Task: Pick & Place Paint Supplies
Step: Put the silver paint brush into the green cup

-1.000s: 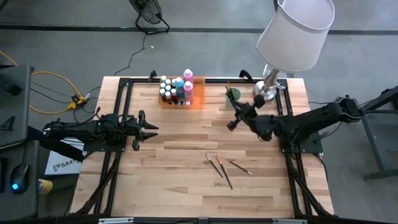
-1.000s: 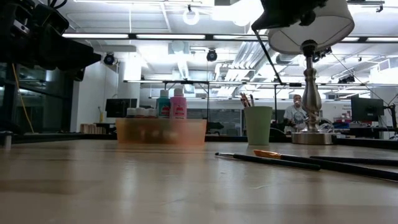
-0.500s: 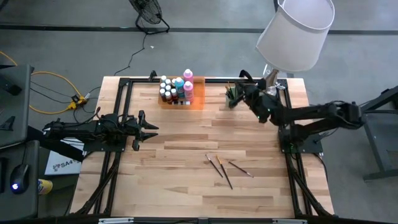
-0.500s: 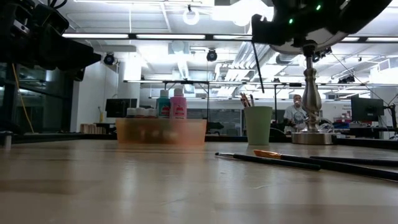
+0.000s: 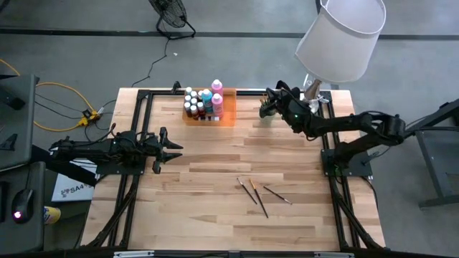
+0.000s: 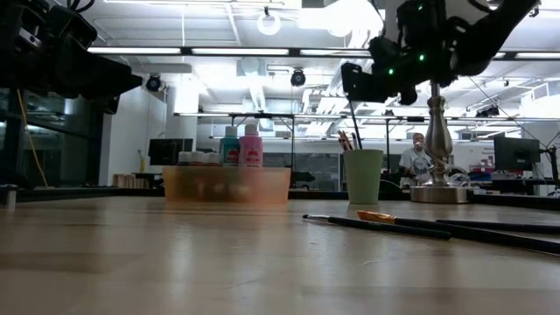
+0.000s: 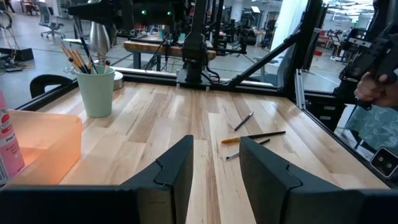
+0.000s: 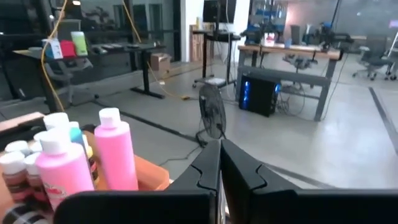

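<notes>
right tool (image 5: 267, 107) pressed together over cup (image 6: 362, 176); left tool (image 5: 174, 148) spread; labels unreadable

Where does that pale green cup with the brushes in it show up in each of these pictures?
High view: green cup under the right gripper, right of the orange tray.
Low view: centre-right, tray to its left.
Left wrist view: left.
Right wrist view: not visible.
</notes>
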Robot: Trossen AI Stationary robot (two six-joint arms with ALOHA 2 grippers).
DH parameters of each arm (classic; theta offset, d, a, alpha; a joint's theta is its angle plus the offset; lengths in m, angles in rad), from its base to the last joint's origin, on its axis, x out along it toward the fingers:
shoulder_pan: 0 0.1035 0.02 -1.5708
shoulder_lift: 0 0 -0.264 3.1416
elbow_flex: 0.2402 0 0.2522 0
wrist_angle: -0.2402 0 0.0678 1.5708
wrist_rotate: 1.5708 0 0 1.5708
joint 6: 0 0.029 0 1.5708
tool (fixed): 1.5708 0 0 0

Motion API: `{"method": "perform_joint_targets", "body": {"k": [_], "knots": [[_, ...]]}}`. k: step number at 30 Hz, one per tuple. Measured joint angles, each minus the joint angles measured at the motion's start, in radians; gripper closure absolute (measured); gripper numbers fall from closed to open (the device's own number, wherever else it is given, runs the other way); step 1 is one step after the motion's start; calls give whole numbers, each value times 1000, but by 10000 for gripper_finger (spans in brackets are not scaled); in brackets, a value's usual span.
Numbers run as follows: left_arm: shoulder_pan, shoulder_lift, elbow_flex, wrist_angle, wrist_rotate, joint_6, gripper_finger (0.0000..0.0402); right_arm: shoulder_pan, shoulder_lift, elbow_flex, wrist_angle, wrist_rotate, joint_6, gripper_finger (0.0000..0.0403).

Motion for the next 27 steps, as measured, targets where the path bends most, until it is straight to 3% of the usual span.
{"method": "perform_joint_targets", "body": {"k": [5,8,17,22,27], "knots": [[0,0,0,0,0,0,275,-15,15,0,-3,-53,12,397],[0,0,0,0,0,0,275,-21,15,0,-29,-54,4,374],[0,0,0,0,0,0,275,-19,7,0,-68,-93,3,211],[0,0,0,0,0,0,275,8,-84,0,-189,-102,3,161],[0,0,0,0,0,0,275,55,-240,0,-408,-101,26,157]]}}
